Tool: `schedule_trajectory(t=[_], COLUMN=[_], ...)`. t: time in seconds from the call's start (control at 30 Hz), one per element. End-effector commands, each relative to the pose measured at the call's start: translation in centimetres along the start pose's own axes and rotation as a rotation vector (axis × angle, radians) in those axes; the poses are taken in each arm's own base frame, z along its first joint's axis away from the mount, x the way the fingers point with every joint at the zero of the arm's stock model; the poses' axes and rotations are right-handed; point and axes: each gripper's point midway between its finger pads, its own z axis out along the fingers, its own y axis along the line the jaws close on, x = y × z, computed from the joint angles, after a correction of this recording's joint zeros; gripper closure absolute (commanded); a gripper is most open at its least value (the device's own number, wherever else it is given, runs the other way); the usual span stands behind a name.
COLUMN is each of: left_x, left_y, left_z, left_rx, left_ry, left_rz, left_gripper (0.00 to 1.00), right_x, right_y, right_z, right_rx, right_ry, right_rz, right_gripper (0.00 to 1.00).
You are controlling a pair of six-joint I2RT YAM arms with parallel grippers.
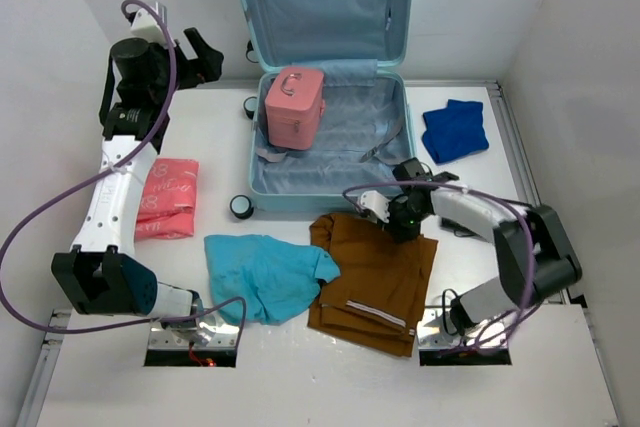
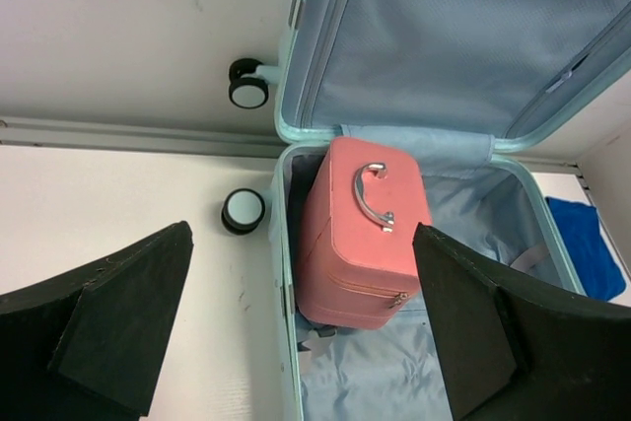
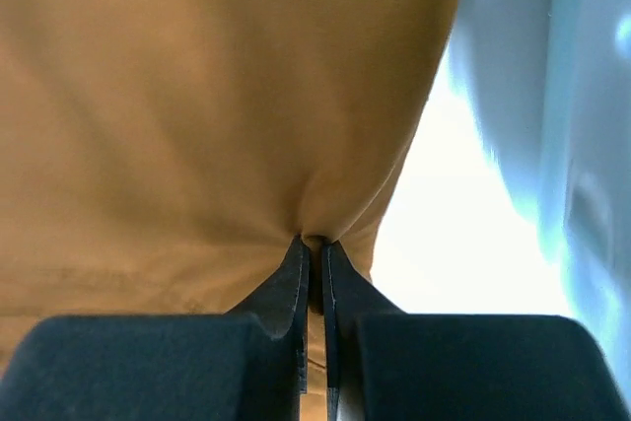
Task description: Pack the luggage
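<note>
Top view: fixed high behind my two bases, facing down and forward. It takes in the whole bench point(image 1: 560, 377) and both arms.

Left wrist view: raised, some way off, looking down between my left jaws into the open luggage point(image 2: 444, 46) and onto the pink case point(image 2: 365, 244). The top view shares both.

Right wrist view: very near and low, my right jaws at the bottom edge, the brown garment point(image 3: 197, 96) filling most of it. The same cloth lies mid-bench in the top view.
</note>
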Motion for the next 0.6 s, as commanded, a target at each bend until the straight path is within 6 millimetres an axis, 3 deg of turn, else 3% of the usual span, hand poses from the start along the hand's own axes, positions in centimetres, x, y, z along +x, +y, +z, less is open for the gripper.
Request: schedule_trajectory(t=[0.0, 0.2, 0.27, 0.47, 0.53, 0.57], left_x=[-0.4, 0.1, -0.2, 0.2, 0.2, 0.2], left_y=[0.0, 0.0, -0.2, 0.0, 0.0, 0.0], left_z=[-0.4, -1.3, -1.6, -1.6, -1.6, -1.6], left_rx=[0.009, 0.008, 0.011, 0.008, 0.008, 0.008], left_ry=[-0.022, -0.018, -0.027, -0.018, -0.018, -0.018], left_rz=[-0.011, -0.011, -0.01, -0.011, -0.011, -0.011], left_gripper=[0.0, 0.0, 0.0, 0.0, 0.0, 0.0], right_x=[-1.4, -6.5, -8.1, -12.5, -13.0, -14.1], right_y=[3.8, 4.5, 3.7, -1.1, -2.5, -3.8], right_z=[-2.2, -7.8, -9.5, -13.4, -13.3, -14.7], right_rx=[-0.054, 0.076, 0.137, 0.345, 0.363, 0.413], right_ry=[-0.071, -0.203, -0.218, -0.281, -0.274, -0.308], right_rz=[-0.081, -0.227, -0.272, -0.299, -0.274, -0.25], right_gripper=[1.0, 1.0, 1.0, 1.0, 1.0, 1.0])
